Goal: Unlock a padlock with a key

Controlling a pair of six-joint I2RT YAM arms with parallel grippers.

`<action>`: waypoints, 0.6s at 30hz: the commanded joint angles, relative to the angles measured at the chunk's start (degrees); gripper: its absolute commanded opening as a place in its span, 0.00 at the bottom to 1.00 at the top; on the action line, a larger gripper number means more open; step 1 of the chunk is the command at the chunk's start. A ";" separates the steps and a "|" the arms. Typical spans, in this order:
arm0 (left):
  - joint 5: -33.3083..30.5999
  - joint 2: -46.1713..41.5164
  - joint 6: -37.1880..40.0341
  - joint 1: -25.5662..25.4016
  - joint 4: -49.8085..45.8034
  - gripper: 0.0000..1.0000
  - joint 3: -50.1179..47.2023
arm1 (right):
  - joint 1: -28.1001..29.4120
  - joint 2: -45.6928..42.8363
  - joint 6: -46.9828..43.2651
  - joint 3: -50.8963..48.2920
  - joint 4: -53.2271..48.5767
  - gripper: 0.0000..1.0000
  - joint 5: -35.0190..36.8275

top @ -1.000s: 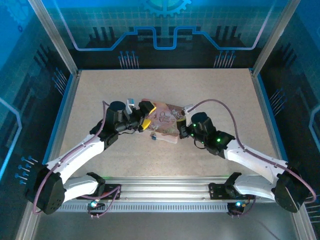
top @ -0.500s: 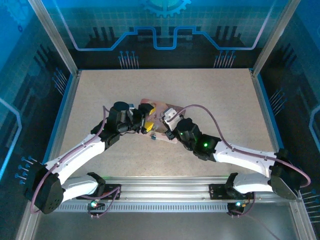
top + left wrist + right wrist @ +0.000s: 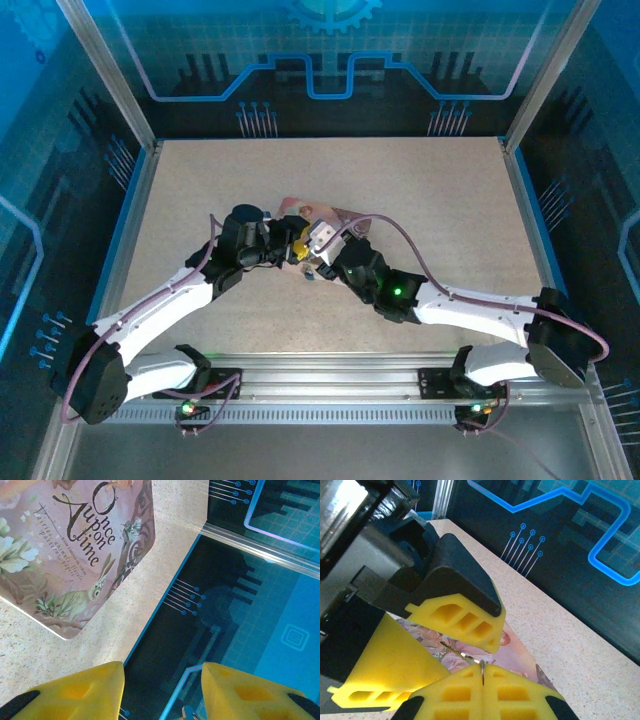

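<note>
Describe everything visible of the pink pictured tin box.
The pink pictured tin box lies flat on the speckled beige tabletop, lid up. The lid carries dark ornate lettering, "Once upon a time", with white flowers, foliage and a rabbit. One corner looks chamfered. In the left wrist view nothing else touches it.

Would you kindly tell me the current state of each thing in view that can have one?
left gripper, open, yellow fingers apart, close to the key.
right gripper, shut, pinching the key.
key, held between the right gripper's pads, a thin sliver sticking out.
tin box, lying flat on the table, closed as far as can be seen.
</note>
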 commanded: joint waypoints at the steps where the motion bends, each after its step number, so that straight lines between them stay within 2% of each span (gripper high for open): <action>1: -0.55 0.48 -0.45 -0.48 0.34 0.41 0.67 | 0.89 0.24 -1.30 1.90 2.19 0.00 1.48; 18: -1.04 0.78 -0.74 -0.49 0.21 0.17 0.26 | 1.16 -0.29 -1.10 1.40 0.87 0.00 0.94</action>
